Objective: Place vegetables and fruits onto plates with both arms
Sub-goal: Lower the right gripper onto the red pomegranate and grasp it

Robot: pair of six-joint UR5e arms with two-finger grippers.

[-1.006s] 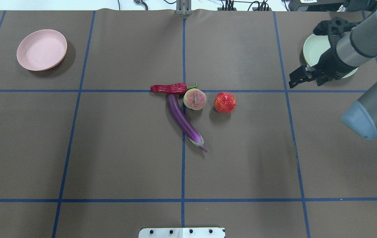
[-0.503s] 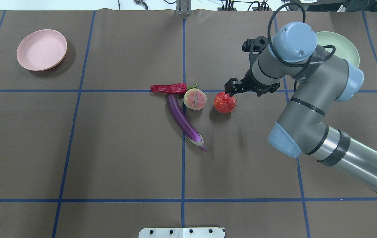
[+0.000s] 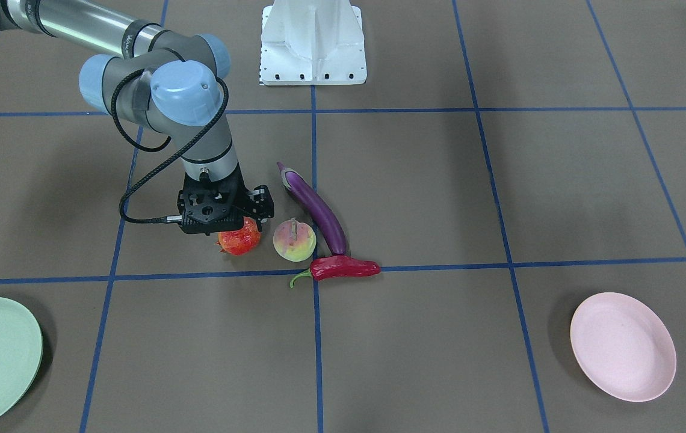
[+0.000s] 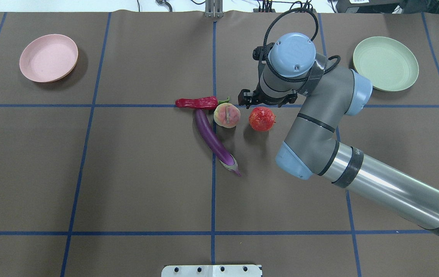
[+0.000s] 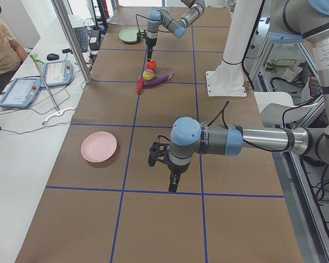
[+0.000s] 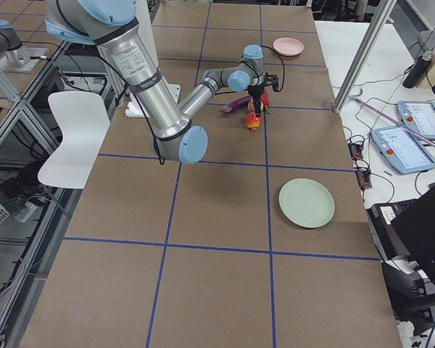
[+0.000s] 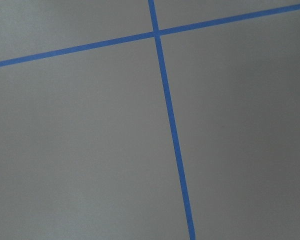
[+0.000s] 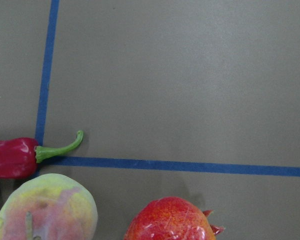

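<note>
The red-orange pomegranate [image 4: 262, 119], the pink-yellow peach [image 4: 227, 115], the red chili [image 4: 196, 102] and the purple eggplant [image 4: 213, 140] lie together at the table's middle. My right gripper [image 3: 228, 220] points down just above the pomegranate [image 3: 241, 242], on its far side; it looks open and holds nothing. The right wrist view shows the pomegranate [image 8: 170, 220], the peach [image 8: 47, 207] and the chili [image 8: 10, 157], but no fingers. The pink plate [image 4: 48, 57] and the green plate [image 4: 385, 63] hold nothing. My left gripper [image 5: 174, 183] shows only in the exterior left view; it holds nothing, but I cannot tell whether it is open.
The white base block [image 3: 313, 42] stands at the robot's side of the table. Blue tape lines [image 7: 170, 125] divide the brown table top. An operator [image 5: 0, 44] sits beyond the table's far side beside two tablets [image 5: 22, 90].
My right arm swept left from over the green plate to just above the pomegranate. The green plate is uncovered now. The fruits and vegetables have not moved.
</note>
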